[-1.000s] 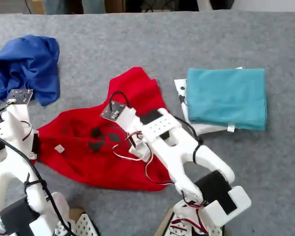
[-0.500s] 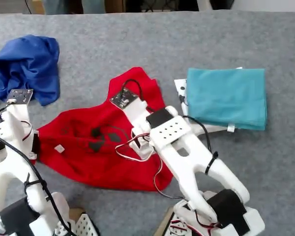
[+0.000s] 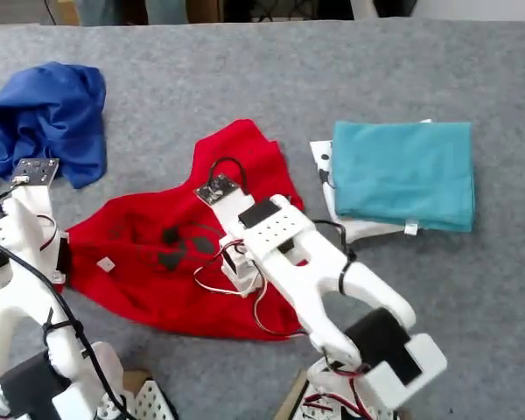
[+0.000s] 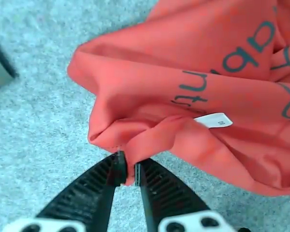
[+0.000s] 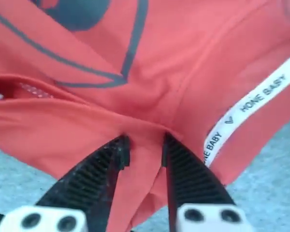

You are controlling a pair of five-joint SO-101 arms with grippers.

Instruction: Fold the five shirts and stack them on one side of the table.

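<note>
Right end effector [image 5: 142, 145] drawn back slightly over red shirt [image 3: 144, 271], jaws closing around a fold. Left end effector [image 4: 128, 168] unmoved, clamped on the shirt's outer edge.

Crumpled shirt [image 3: 44, 122] far left, spread shirt [image 3: 140, 271] mid-table, folded stack [image 3: 402, 175] to its right.

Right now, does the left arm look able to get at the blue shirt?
Probably yes, but not at once. The blue shirt lies near the left arm, with nothing between them. But the left gripper is shut on an edge of the red shirt, so it must let go first.
</note>
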